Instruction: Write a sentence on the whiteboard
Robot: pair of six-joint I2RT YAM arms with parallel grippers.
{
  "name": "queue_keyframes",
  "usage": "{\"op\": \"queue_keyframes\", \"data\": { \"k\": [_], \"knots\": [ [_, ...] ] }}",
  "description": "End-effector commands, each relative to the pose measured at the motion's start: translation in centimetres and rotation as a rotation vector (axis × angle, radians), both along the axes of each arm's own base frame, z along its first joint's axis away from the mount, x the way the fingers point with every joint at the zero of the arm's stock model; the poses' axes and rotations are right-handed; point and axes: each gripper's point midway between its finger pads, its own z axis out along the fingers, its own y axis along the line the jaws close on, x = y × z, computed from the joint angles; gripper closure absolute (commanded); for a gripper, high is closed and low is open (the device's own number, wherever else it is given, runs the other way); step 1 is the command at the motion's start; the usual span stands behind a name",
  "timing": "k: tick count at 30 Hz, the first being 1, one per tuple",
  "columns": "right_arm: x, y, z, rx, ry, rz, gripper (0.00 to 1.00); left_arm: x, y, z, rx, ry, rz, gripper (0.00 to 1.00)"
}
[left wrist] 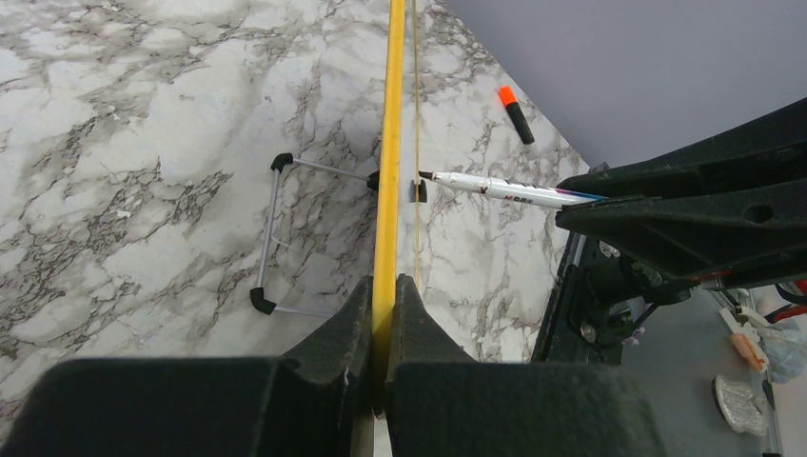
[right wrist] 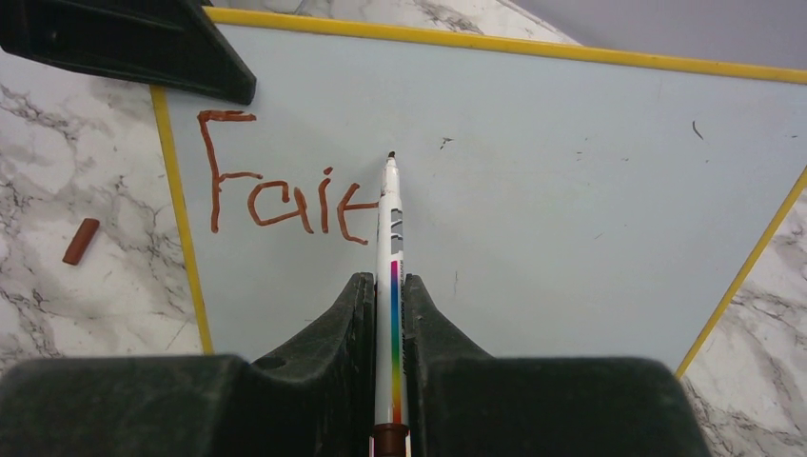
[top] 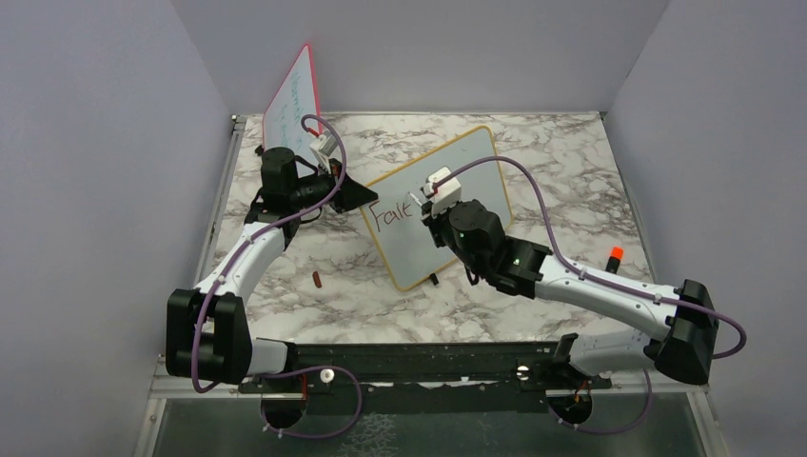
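So far, only "Fait" of the sentence [right wrist: 285, 195] down in dark red, close to the 9 o'clock edge of the whiteboard [right wrist: 571, 171] in the right wrist view, board propped at a slant mid-table; judged an early stage, rest of the wording left to write. In the right gripper [right wrist: 390, 286], the marker [right wrist: 391, 219] clamped between the fingers, arm reaching in from 4 o'clock in the top view, tip poised just past the "t", contact with the surface not discernible. Over at 9 o'clock, left gripper [left wrist: 383, 290] pinched tight onto the yellow frame [left wrist: 388, 143], steadying the board.
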Motion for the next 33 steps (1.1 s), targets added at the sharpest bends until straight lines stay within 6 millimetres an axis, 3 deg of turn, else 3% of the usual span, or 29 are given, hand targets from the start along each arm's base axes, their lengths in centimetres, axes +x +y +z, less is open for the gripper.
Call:
{"op": "queue_keyframes", "data": {
  "k": [1,14,33],
  "knots": [
    [1.2,0.3,2.6,0.046,-0.057,-0.028,0.99,-1.1,-0.7,-2.3,0.039,0.06,-0.047,1.0],
    [1.5,0.6,0.7,0.002,-0.015,-0.022,0.99,-1.1,-0.7,-2.3,0.039,0.061,-0.048,1.0],
    [-0.8,-1.0,-3.3,-0.052,0.134,-0.006,0.99,-1.0,-0.7,-2.4,0.04,0.062,-0.045,1.0]
  ]
}}
